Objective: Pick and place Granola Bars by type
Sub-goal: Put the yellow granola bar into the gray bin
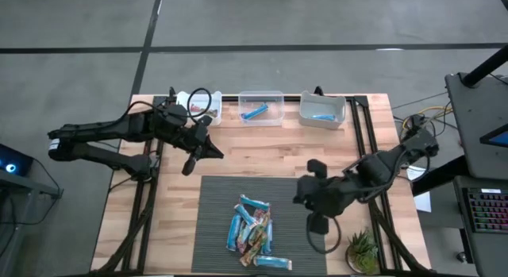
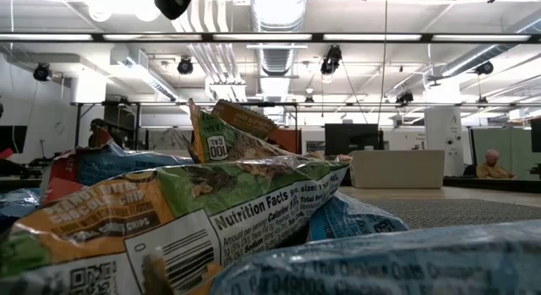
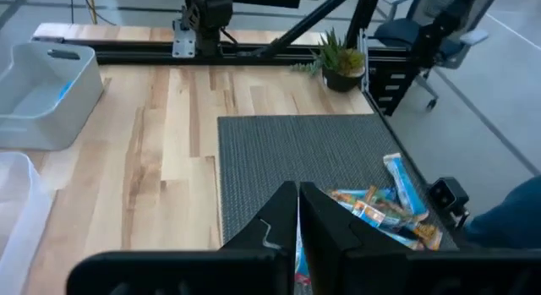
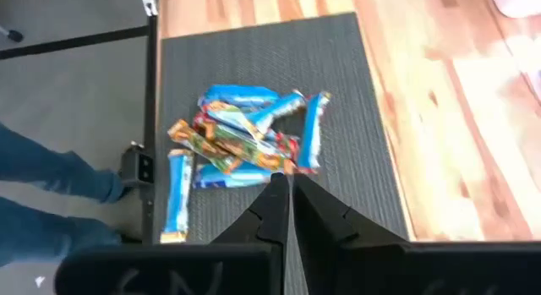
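Both hands pressed together and empty, granola bars still heaped on the mat.

The right hand (image 1: 315,223) hangs just beside the granola bar pile (image 1: 252,233), fingers together; descending like this, it may shove overlapping wrappers apart or pinch two types at once. The left hand (image 1: 200,150) waits farther off over the counter (image 1: 262,150), also closed on nothing.

Open-plan lab: exposed ceiling ducts (image 2: 275,29), desks with monitors (image 2: 353,139) beyond my wooden table (image 1: 262,150).
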Available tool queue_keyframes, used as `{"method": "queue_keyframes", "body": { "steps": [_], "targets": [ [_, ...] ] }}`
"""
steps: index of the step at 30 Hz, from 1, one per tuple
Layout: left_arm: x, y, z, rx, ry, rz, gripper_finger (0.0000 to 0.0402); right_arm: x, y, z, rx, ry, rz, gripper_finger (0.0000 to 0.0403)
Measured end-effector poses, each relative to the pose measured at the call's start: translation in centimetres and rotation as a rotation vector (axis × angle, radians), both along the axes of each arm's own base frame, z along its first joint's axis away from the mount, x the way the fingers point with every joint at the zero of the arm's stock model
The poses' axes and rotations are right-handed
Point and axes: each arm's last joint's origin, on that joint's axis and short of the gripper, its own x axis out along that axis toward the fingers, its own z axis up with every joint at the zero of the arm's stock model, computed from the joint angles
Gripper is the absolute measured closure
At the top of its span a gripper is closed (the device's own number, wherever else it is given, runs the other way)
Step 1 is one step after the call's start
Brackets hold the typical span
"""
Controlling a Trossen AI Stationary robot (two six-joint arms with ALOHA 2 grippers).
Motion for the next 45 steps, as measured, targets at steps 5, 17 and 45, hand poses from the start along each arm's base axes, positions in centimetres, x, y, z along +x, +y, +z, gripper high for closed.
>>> {"method": "queue_keyframes", "body": {
  "steps": [5,17,45],
  "targets": [
    [0.2,0.0,0.8,-0.002,-0.018,0.000,0.0400,-1.9,-1.2,-0.4,0.020,-0.032,-0.036,0.0390],
    [1.4,0.1,0.7,0.002,0.007,0.003,0.0310,-5.7,-3.7,-0.8,0.087,-0.110,-0.131,0.0390],
    [7.0,-5.4,-4.4,0.208,0.160,-0.335,0.0248,-6.8,-4.4,-1.2,0.075,-0.121,-0.158,0.0390]
  ]
}}
